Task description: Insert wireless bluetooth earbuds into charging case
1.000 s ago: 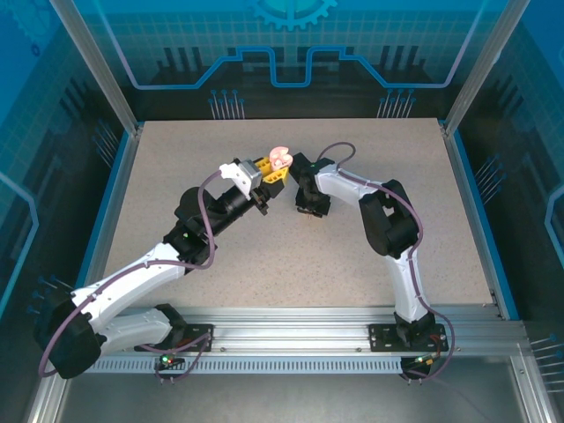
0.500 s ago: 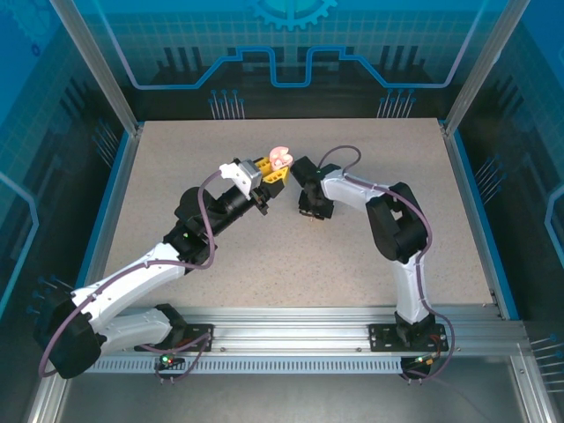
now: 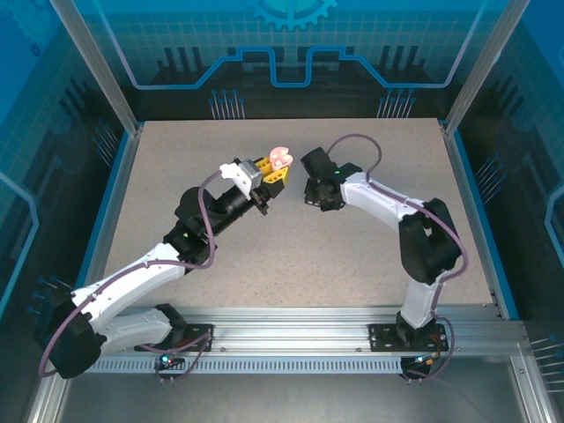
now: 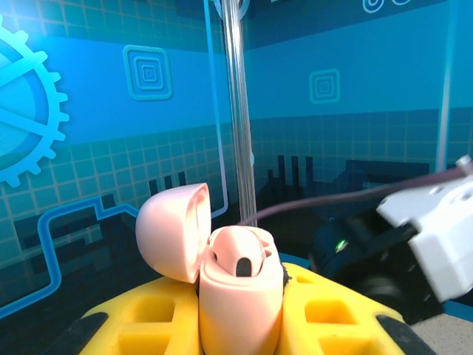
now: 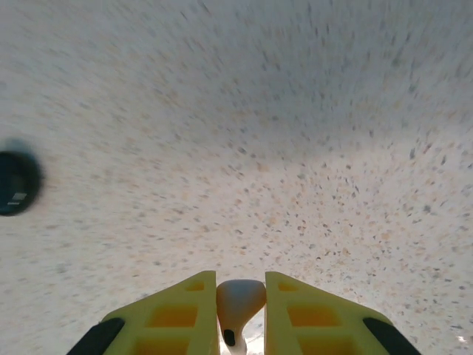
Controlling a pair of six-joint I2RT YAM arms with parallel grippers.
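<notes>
My left gripper (image 3: pixel 271 169) clamps the pink charging case (image 4: pixel 238 303), lid open. My right gripper (image 5: pixel 241 318) pinches a pale pink earbud (image 5: pixel 240 294) above the table (image 5: pixel 295 148).

A robot lab cell, walled by aluminium frame (image 3: pixel 291 319) and blue graphic panels (image 3: pixel 370 44).

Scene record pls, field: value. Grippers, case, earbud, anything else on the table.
left gripper: shut on pink case, held above the table
case lid: open, hinged back to the left in the left wrist view
case contents: cannot tell
right gripper: shut on pale pink earbud, above the table
earbud vs case: apart, not yet inserted
other: dark round object on the table, too blurred to identify
</notes>
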